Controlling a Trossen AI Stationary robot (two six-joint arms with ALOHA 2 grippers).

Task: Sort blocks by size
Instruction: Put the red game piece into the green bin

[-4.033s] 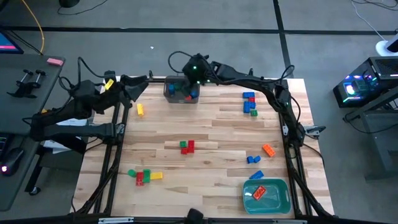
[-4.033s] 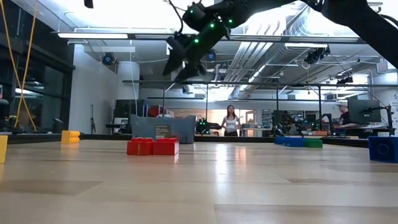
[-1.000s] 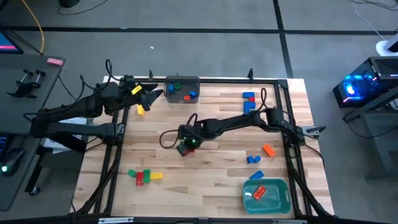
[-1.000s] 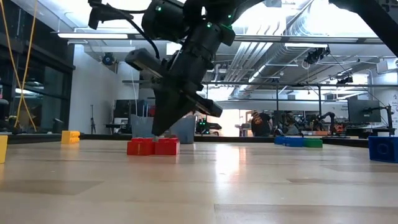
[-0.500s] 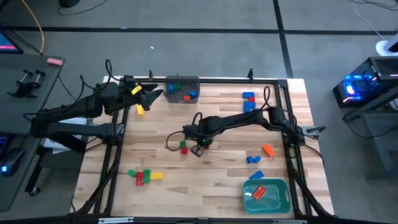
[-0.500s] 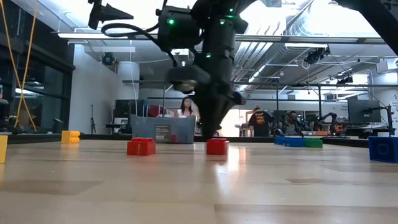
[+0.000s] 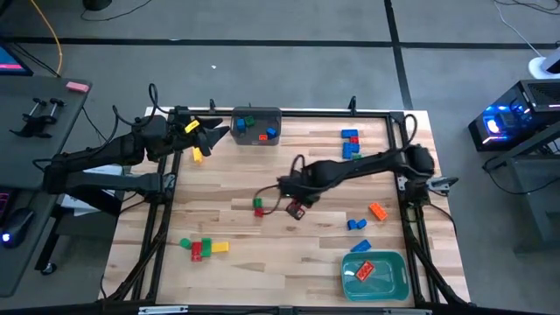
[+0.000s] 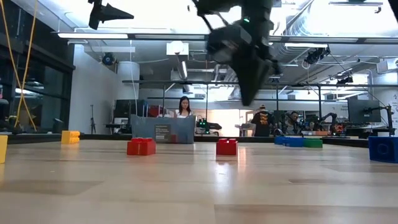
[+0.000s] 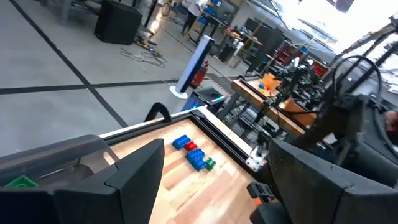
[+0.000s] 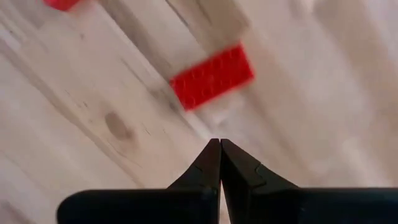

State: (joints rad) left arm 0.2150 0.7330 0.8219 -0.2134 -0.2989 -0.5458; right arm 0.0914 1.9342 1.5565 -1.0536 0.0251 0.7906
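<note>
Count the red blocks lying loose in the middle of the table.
2. One red block sits against the green block; a second red block lies apart to its right, by the shut right pincer. Left pincer waits near the bin.

Studded blocks lie scattered flat on the table. A long red block (image 10: 212, 76) lies alone at mid-table, near a green and red pair (image 7: 258, 206). A green, red and yellow cluster (image 7: 203, 248) sits at the near left. Blue, red and green blocks (image 7: 351, 145) line up at the far right. An orange block (image 7: 378, 211) lies near two blue ones (image 7: 357, 225).
</note>
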